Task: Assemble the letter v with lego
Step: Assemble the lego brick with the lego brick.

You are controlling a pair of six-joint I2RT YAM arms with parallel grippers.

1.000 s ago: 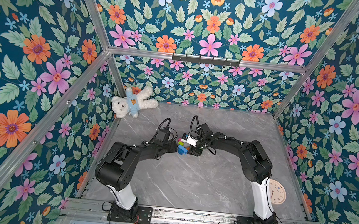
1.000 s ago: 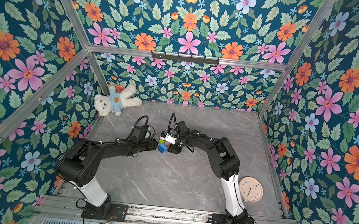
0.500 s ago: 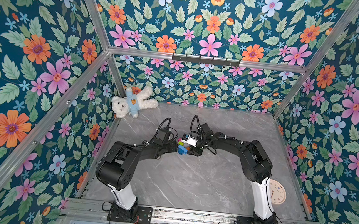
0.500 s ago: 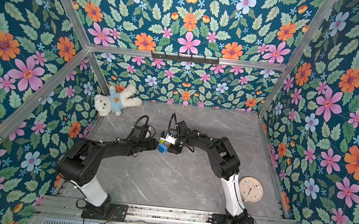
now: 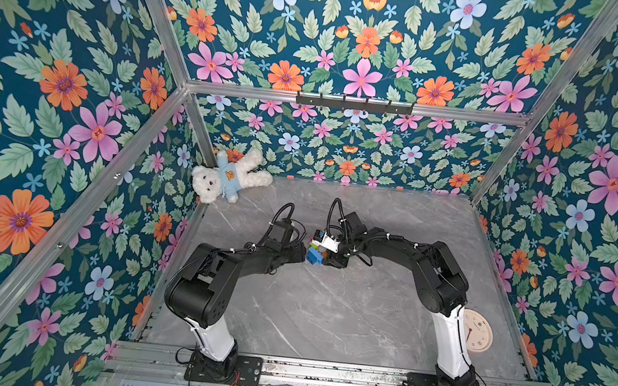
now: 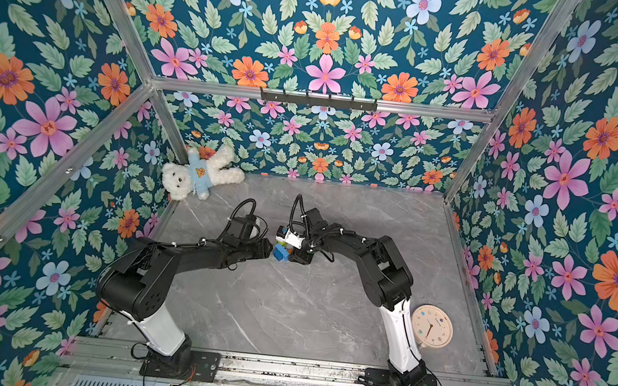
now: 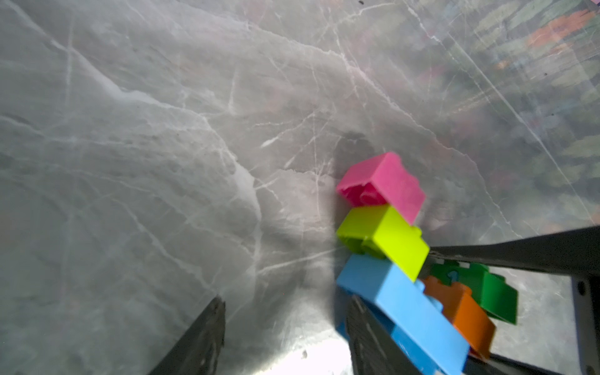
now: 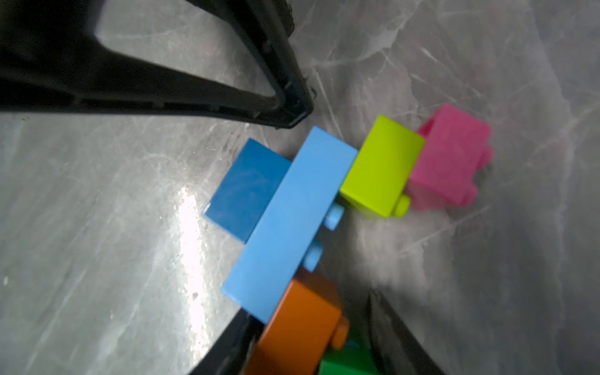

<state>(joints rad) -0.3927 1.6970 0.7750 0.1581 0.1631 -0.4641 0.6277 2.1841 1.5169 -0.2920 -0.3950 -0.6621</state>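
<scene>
The letter v (image 5: 316, 254) lies on the grey table between both grippers, also seen as the letter v (image 6: 280, 253). A long light-blue brick (image 8: 289, 224) carries a dark blue brick (image 8: 250, 188) on one side. On its other side, lime (image 7: 386, 237) and pink (image 7: 389, 185) bricks form one arm and orange (image 8: 298, 328) and green (image 8: 347, 363) bricks the other. My right gripper (image 8: 308, 350) has its jaws closed on the orange and green bricks. My left gripper (image 7: 285, 328) is open over bare table, one finger (image 7: 367, 334) against the light-blue brick.
A white teddy bear (image 5: 228, 181) lies in the far left corner. A round clock (image 5: 477, 331) lies at the right wall beside the right arm's base. Flowered walls close in the table (image 5: 325, 321) on three sides.
The right gripper's jaws have narrowed onto the orange and green bricks. Both arms and the brick cluster stay where they were.
</scene>
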